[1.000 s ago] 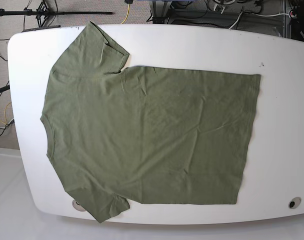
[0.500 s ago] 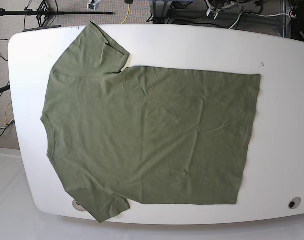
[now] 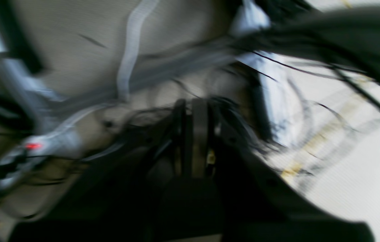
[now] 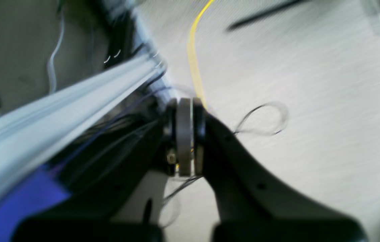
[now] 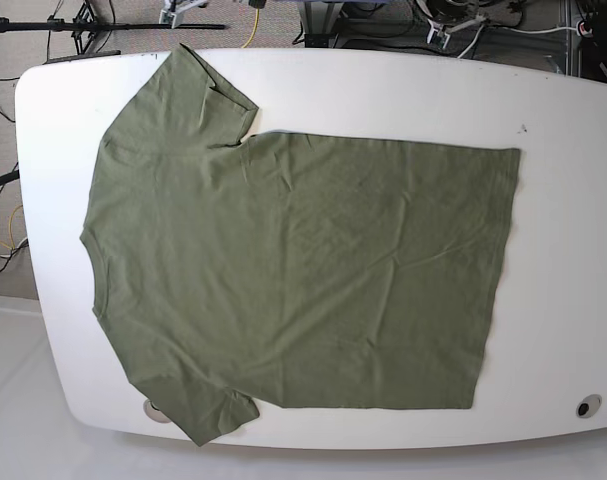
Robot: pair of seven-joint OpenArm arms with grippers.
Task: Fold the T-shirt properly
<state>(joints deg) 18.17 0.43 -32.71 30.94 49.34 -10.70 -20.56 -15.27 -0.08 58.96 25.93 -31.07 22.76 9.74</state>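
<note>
The T-shirt (image 5: 293, 275) lies flat and unfolded on the white table (image 5: 563, 230), spread across most of its width: neck opening toward the left edge of the base view, hem toward the right, one sleeve reaching the far edge and the other overhanging the near edge slightly. The fabric is olive green, plain, with light wrinkles across the body. Nothing touches it. Both wrist views are heavily blurred, so detail there is limited. The left gripper (image 3: 193, 111) shows its two fingers pressed together with no gap — closed on nothing, as far as the blur allows — against a backdrop of dark cables and floor. The right gripper (image 4: 185, 107) likewise has its pads closed flat against each other, empty, with a yellow cable (image 4: 193, 53) on the floor beyond it and a pale bar running off to its left. Neither wrist view shows the garment.
</note>
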